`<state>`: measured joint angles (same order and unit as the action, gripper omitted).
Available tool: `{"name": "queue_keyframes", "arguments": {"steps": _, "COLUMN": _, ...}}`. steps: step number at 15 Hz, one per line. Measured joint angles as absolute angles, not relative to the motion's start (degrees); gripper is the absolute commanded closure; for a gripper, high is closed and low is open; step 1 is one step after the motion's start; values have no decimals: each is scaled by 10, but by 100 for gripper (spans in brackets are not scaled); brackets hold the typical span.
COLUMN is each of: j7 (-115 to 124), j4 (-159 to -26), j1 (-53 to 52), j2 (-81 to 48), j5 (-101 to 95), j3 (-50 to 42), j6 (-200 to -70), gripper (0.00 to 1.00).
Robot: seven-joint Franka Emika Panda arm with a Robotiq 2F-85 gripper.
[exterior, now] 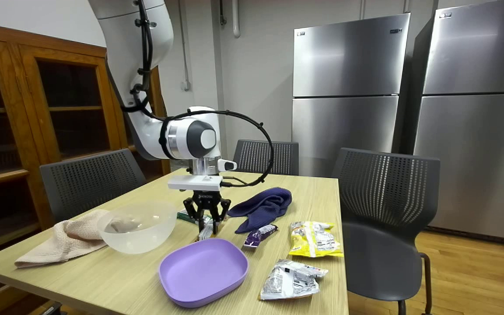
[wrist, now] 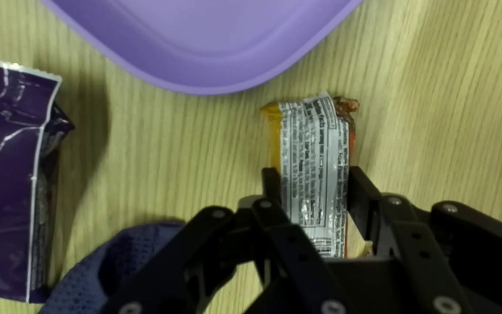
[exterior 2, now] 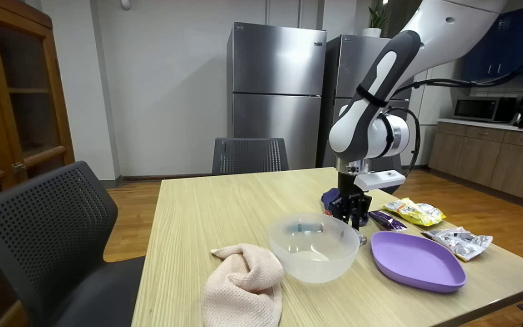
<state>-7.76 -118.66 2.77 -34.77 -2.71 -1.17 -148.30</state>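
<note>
One gripper (wrist: pixel 314 187) stands over the table (exterior: pixel 116 280), and we see its two fingers (wrist: pixel 271 185) pinching one bar (wrist: pixel 314 135), a finger against each long side; we cannot tell whether the bar touches the table. Its free end sits just beside one tray (exterior: pixel 204 273), short of the rim. To either side of the bar we count one bowl (exterior: pixel 136 243) and one packet (exterior: pixel 259 236). One pink cloth (exterior: pixel 72 236) lies beside the bowl and one navy cloth (exterior: pixel 269 208) near the packet, two in all. One yellow bag (exterior: pixel 315 240) and one silver bag (exterior: pixel 289 280) make two more. We also spot one green item (exterior: pixel 185 216), partly hidden. In an exterior view we count three chairs (exterior: pixel 385 188) and two fridges (exterior: pixel 348 61).
</note>
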Motion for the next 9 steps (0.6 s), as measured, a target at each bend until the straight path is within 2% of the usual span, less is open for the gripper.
{"name": "queue_keyframes", "arguments": {"steps": 9, "j7": -67, "j4": -1183, "j1": 28, "j2": -313, "j5": -22, "j3": -15, "j6": -1476, "gripper": 83}}
